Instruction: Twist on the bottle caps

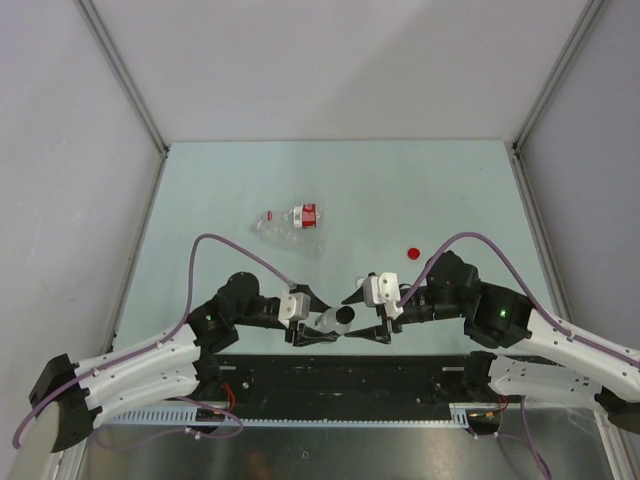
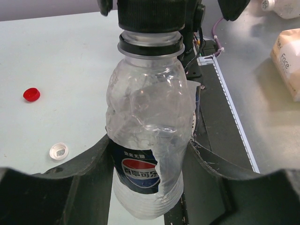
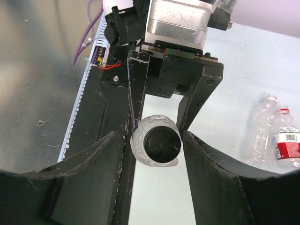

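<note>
- The left gripper (image 1: 305, 325) is clenched on the crumpled body of a Pepsi bottle (image 2: 147, 140), holding it above the near edge of the worktop (image 1: 450, 190), between the two arms.
- The right gripper (image 3: 152, 136) straddles the black cap (image 3: 161, 145), which sits on the bottle's neck. The fingers flank it closely, but the views do not show whether they actually pinch it.
- The cap looks part-way on. How far the thread has caught cannot be seen.
- Two other bottles (image 1: 290, 222) lie uncapped on their sides together, farther back on the worktop and well apart from the arms.
- The red cap (image 1: 414, 252) lies loose to the right of them. The white cap (image 2: 59, 151) rests open side up near the left gripper.
- Risk: the thin, already dented wall may buckle further under the left gripper's squeeze. The neck would then tilt and the cap could cross-thread or jam.
- Risk: if the left grasp is too light, the bottle may spin along with the cap, and turning would tighten nothing.
- Risk: fingers that only graze the cap could slip round it. A cap barely caught on the thread could pop off and roll under the arms.
- Risk: both wrists crowd the same small space, so a wide twist of the right one could knock the left fingers.
- By this view, one cap is in hand and two bottles are yet to be capped.
</note>
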`<state>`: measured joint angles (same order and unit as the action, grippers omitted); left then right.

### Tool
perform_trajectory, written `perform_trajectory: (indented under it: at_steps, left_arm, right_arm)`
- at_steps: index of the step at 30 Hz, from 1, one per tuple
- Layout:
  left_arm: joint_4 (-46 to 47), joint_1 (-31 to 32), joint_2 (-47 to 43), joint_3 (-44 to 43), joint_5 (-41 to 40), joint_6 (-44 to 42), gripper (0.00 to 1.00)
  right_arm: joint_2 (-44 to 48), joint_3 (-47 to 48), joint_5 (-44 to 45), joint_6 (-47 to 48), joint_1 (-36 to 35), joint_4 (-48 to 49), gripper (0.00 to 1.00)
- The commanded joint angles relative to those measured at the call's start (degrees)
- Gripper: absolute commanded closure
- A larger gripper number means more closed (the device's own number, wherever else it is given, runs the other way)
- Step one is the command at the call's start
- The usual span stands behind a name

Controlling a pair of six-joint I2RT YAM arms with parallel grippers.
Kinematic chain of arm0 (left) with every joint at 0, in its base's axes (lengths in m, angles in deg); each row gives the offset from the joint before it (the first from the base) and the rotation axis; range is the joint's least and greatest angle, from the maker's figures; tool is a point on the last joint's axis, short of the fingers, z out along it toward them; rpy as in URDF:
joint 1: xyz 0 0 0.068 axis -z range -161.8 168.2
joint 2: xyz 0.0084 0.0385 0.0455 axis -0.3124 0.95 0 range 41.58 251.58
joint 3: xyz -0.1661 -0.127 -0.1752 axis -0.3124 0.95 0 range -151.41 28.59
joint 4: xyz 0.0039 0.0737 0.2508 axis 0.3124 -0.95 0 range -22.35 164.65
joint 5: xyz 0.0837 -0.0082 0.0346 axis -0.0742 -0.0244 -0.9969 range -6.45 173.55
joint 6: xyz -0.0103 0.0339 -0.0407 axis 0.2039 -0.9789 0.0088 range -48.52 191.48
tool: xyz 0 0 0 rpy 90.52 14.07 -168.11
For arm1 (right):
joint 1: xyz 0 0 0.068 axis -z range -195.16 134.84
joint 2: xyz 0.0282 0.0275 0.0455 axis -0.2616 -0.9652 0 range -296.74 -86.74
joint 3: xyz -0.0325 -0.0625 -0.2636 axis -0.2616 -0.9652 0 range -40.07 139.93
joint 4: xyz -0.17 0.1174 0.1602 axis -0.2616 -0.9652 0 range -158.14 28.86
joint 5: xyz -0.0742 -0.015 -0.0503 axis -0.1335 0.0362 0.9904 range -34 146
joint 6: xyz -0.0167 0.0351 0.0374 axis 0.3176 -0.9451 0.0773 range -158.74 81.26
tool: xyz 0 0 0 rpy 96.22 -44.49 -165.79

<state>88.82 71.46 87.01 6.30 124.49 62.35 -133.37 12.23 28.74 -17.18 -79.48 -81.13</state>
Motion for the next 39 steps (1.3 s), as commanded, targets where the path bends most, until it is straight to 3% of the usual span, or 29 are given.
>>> perform_trajectory:
  at_steps: [1,5,10,13,17,21,26,33,39]
  left_arm:
    - [0.2,0.29,-1.19,-1.98,1.22,-1.69,1.0]
    - [0.03,0.27,-1.03,-2.12,1.2,-1.72,1.0]
    - [-0.1,0.28,-1.65,-2.23,0.51,-1.74,1.0]
    - [-0.07,0.29,-3.04,-2.61,-0.65,-1.73,1.0]
    - [-0.04,0.34,-5.48,-3.79,-3.99,-1.5,1.0]
    - [0.16,0.32,-5.05,-5.42,-14.54,-2.75,1.0]
    - [2.42,0.27,-0.15,-8.53,-28.48,-5.46,1.0]
    - [8.95,0.33,4.58,-9.67,-33.28,-4.38,1.0]
    - [10.82,0.29,7.39,-8.86,-37.67,-3.56,1.0]
  right_arm:
    - [-0.57,0.5,0.66,-0.15,0.1,1.64,0.39]
    - [-0.96,0.73,0.66,-0.71,0.08,2.07,0.46]
    - [-1.32,0.87,1.7,-1.59,0.07,1.61,0.7]
    - [-1.84,0.88,3.57,-3.28,-0.01,1.38,0.76]
    - [-3.19,0.88,10.1,-10.19,-0.08,2.35,0.85]
    - [-6.56,0.8,20.2,-20.92,-0.24,3.46,0.97]
    - [-14.31,0.75,36.49,-36.04,0.05,8.46,1.0]
    - [-21.6,0.79,54.06,-65.49,4.06,8.08,1.0]
    - [-23.37,0.79,60.11,-77.59,4.72,8.54,1.0]
